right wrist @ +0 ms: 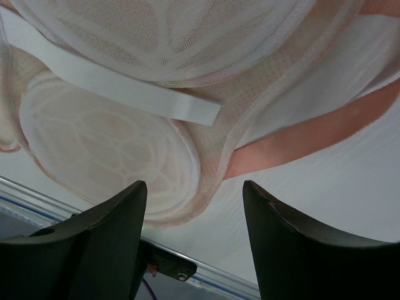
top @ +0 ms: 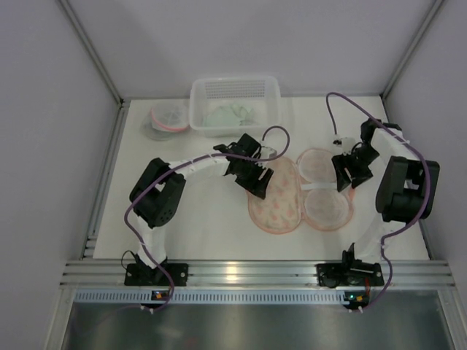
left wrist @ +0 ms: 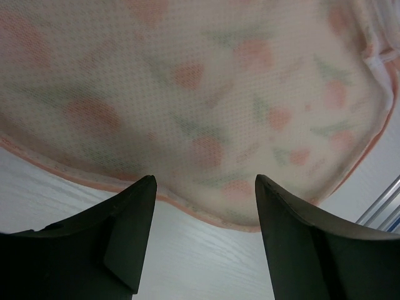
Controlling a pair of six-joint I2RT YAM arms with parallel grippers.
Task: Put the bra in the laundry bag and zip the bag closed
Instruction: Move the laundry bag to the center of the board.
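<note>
Your left gripper (top: 257, 182) is down over the upper left edge of the floral mesh laundry bag (top: 277, 200) — jaws spread apart, nothing between them. In the left wrist view the 2 dark fingers (left wrist: 125, 237) frame the bag's peach-trimmed rim, with white table (top: 204, 230) showing just beneath it. You cannot tell from here whether the tips touch the fabric. The bag's floral half lies flat near the middle of the table, an oval with a pink and green print.

Over on the other side, your right gripper (top: 344, 177) hangs above the opened bag's other half, also released, its gap empty. That half is lying on the table just to the floral half's right, with its 2 round cups one behind the other and its edge meeting the floral half's side. The right wrist view shows a white elastic band (right wrist: 112, 84) lying across between the cups and a peach strap (right wrist: 312, 134) curving off over the bare table.

At the back sits a clear plastic basket (top: 235, 80) with something pale green inside, and just left of it a small pink-rimmed item (top: 166, 120) — too small to name.
</note>
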